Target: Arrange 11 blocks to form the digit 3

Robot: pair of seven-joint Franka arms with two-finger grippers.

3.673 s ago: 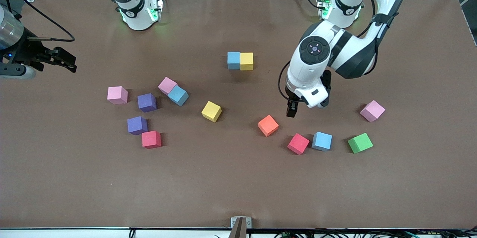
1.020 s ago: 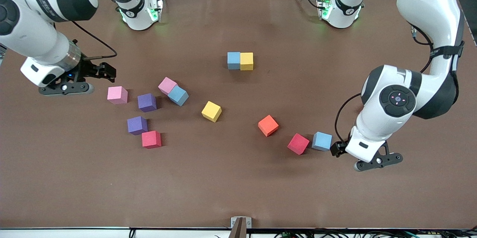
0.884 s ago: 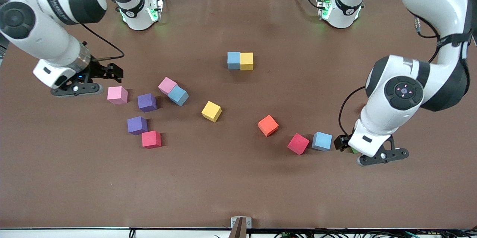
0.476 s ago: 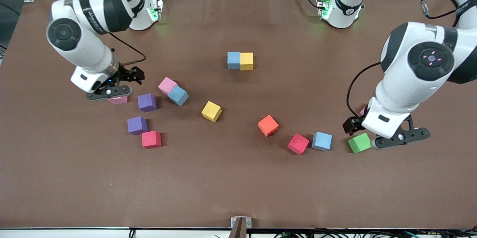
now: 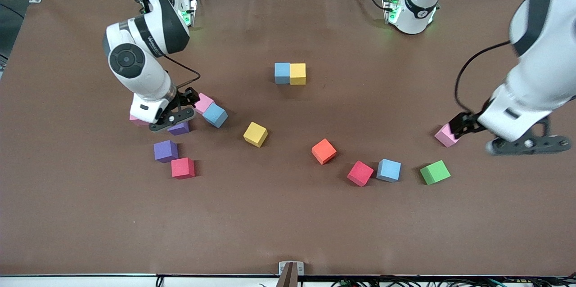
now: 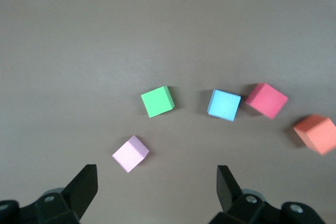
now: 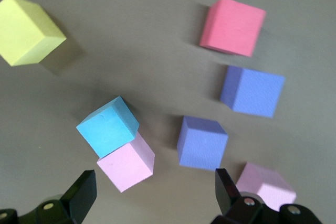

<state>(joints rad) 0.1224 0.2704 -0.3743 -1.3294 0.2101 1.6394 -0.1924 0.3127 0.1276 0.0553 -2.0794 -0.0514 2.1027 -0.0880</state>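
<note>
A light blue block [image 5: 282, 73] and a yellow block [image 5: 298, 73] touch side by side mid-table. Loose blocks lie nearer the camera: yellow [image 5: 255, 134], orange [image 5: 324, 151], red [image 5: 360, 173], light blue [image 5: 389, 170], green [image 5: 434, 172]. Toward the right arm's end are light blue [image 5: 215, 115], purple [image 5: 165, 151], red [image 5: 182, 168] and a half-hidden purple block [image 5: 181, 129]. My right gripper [image 5: 191, 97] hangs open and empty over a pink cube [image 7: 127, 162] and the purple block [image 7: 202, 142]. My left gripper [image 5: 459, 126] is open beside another pink cube [image 6: 130, 153], holding nothing.
A third pink cube [image 5: 135, 120] peeks out under the right arm's wrist. The pink cube [image 5: 204, 101] touches the light blue block. The brown table mat [image 5: 288, 224] runs bare along the camera-side edge. Both arm bases stand at the table's back edge.
The right arm has swung in from its end of the table to above the pink and purple cubes. The left arm has pulled back from the green block toward the pink cube. No cube moved.
</note>
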